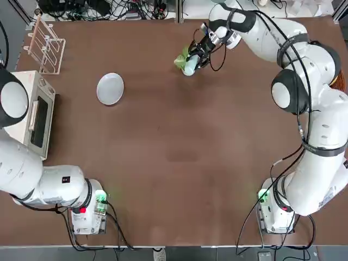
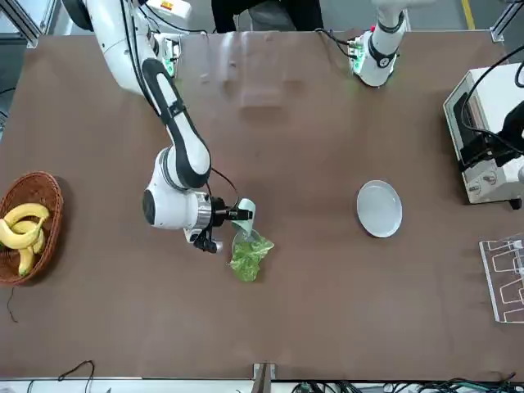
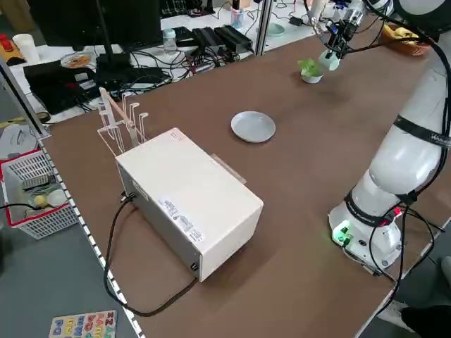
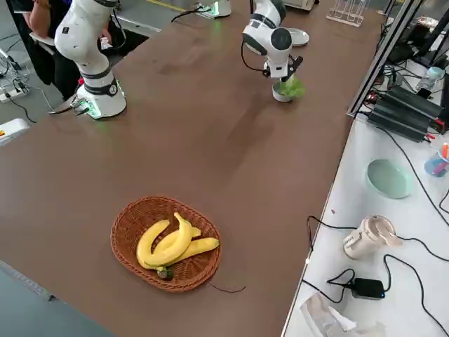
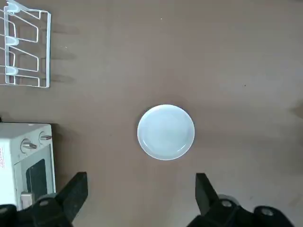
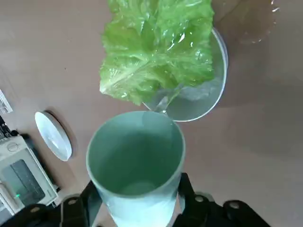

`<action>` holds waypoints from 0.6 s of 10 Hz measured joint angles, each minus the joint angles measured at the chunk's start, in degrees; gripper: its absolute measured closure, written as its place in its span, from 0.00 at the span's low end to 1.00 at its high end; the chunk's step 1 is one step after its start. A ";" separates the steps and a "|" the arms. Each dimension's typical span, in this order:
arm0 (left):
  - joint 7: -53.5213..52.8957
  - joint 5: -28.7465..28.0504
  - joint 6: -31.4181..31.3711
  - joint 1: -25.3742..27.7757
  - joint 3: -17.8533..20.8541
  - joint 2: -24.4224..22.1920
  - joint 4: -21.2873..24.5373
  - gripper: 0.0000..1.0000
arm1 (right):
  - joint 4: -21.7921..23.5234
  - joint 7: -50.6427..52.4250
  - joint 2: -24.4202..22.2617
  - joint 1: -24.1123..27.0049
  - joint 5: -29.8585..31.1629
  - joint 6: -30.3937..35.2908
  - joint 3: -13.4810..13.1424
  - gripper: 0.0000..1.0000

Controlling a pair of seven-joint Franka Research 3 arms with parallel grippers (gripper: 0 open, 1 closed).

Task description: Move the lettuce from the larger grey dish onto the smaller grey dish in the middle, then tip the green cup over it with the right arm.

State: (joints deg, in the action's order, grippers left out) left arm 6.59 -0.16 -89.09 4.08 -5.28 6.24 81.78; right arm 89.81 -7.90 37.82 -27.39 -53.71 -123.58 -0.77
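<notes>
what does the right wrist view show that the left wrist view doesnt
Only the right wrist view shows the green cup between the right gripper's fingers, the lettuce and the small bowl it lies in.

Only the left wrist view shows the left gripper, its fingers wide apart.

Both show the plate, bare, and the toaster oven.

In the top view, the small round pale grey bowl [image 6: 196, 101] is hidden under the ruffled bright green lettuce [image 6: 158, 47] and the pale mint-green cup [image 6: 137, 161]. The right wrist view cuts off the lettuce's far edge and the cup's base. The white toaster oven [image 5: 26, 161] is cropped in the left wrist view.
</notes>
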 joint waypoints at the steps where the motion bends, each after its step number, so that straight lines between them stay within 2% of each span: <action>1: 0.00 0.00 0.00 0.00 0.00 0.00 0.00 0.00 | -0.30 -1.32 0.08 0.10 -0.17 0.75 -0.03 0.32; 6: 0.00 0.00 0.00 0.00 0.00 0.00 -0.10 0.00 | -1.38 -7.81 0.39 0.90 -2.95 1.20 -0.08 0.32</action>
State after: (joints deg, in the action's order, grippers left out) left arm 6.59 -0.16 -89.09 4.09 -5.28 6.24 81.68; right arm 88.43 -15.71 38.21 -26.49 -56.66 -122.38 -0.84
